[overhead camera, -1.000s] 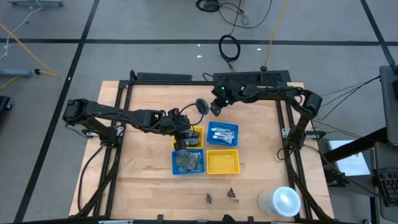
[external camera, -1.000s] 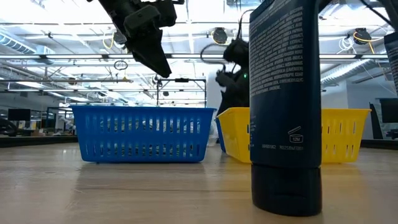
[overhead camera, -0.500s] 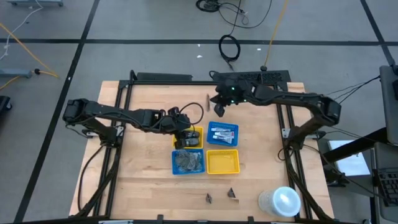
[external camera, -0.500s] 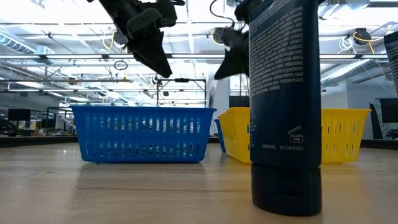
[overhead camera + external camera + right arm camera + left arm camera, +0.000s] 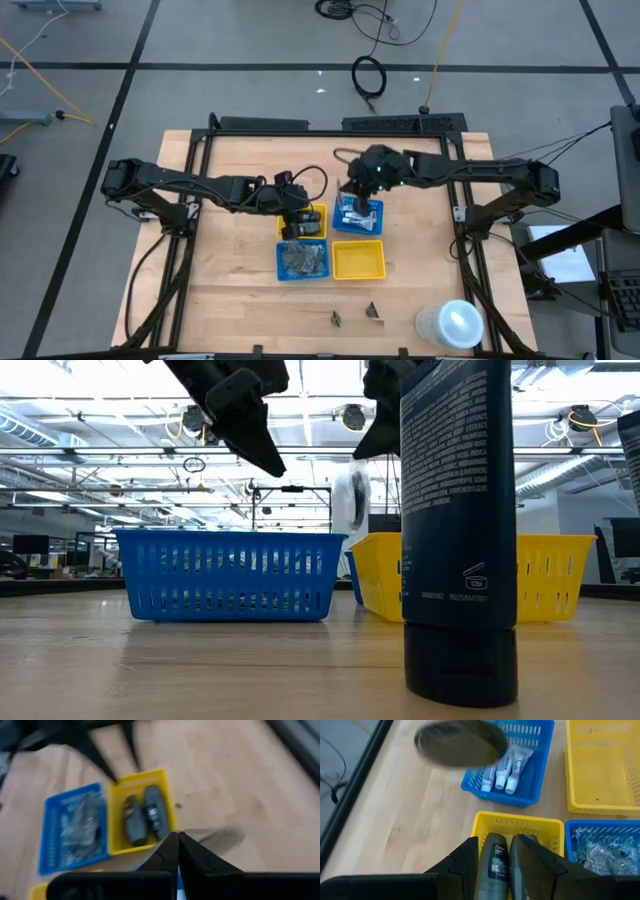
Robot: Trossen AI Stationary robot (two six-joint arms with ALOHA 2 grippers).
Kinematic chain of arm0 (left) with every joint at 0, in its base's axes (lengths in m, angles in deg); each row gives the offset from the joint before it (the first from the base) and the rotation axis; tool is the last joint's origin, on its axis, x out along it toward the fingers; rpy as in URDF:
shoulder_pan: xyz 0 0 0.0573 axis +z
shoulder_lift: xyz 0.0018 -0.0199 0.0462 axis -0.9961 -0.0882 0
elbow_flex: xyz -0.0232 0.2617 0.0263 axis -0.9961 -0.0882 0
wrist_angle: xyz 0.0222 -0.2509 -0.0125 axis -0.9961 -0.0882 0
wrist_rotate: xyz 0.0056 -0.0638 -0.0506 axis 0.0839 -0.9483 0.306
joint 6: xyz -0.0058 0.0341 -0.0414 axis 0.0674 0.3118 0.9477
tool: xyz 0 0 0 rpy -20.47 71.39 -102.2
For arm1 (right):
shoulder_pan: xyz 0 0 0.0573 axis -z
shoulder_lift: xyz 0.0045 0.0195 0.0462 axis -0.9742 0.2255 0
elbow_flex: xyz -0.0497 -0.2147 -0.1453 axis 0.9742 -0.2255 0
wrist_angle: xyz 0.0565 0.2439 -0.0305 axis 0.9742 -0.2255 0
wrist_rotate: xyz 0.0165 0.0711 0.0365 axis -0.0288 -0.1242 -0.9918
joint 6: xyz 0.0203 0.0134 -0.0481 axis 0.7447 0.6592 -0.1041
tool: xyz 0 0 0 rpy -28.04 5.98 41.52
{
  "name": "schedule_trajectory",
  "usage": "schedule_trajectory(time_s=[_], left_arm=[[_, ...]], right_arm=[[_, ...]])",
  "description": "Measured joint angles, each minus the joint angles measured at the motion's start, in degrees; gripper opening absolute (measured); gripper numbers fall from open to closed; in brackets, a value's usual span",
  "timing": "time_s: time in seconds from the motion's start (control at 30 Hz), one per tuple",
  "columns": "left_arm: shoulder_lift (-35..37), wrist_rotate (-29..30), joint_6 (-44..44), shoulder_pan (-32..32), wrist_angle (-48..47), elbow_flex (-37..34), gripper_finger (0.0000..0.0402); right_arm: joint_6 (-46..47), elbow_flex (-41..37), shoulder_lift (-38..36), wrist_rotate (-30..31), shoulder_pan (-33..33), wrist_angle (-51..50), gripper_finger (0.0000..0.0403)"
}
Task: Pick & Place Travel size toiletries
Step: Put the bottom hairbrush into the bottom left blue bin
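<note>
Three small white tubes (image 5: 500, 772) with blue and red markings lie side by side in the far blue tray (image 5: 372, 207), caps toward the table's left. My right gripper (image 5: 175, 844) hovers over that tray's far left corner (image 5: 350, 190), fingers shut. A blurred dark round thing (image 5: 460, 742) hangs beside it, above the tray. My left gripper (image 5: 502, 855) is open, well above the far yellow tray (image 5: 318, 212); a dark bottle (image 5: 492, 865) lying in that tray shows between its fingers. My right gripper is shut. The blurred dark round thing (image 5: 350, 495) hangs close by its fingers, but I cannot tell whether the gripper touches it or by which part.
A near blue tray (image 5: 302, 260) holds crumpled clear plastic packets, and a yellow tray (image 5: 358, 260) sits to its right. A tall dark bottle (image 5: 460, 530) stands close to the low camera. A white cylinder (image 5: 450, 325) stands at the table's near right corner. Bare wood lies left and right of the trays.
My right gripper has moved from the table's far edge toward the near edge and now stands over the far blue tray. The dark round thing has travelled with it, turning from face-on to edge-on.
</note>
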Motion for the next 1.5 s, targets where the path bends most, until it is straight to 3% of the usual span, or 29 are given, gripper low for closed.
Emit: schedule_trajectory(time_s=[0.47, 0.7, 0.8, 1.5], left_arm=[[0.0, -1.75, -18.92, 0.0, 12.14, 0.0, 0.0134], [-0.27, -15.67, -25.0, -0.04, 17.56, 0.0, 0.0134], [-0.71, -18.71, -25.93, -0.05, 18.43, -0.02, 0.0134], [-6.16, -19.22, -30.74, -0.22, 27.1, -0.02, 0.0134]], right_arm=[[0.07, 0.0, 0.04, -0.04, -10.74, -0.83, 0.0], [-0.17, 0.0, 0.02, -0.05, -14.38, 0.86, 0.0], [-0.33, 0.0, 0.02, 0.09, -15.08, 0.89, 0.0], [-1.27, 0.02, 0.02, 1.4, -17.48, 0.72, 0.0]])
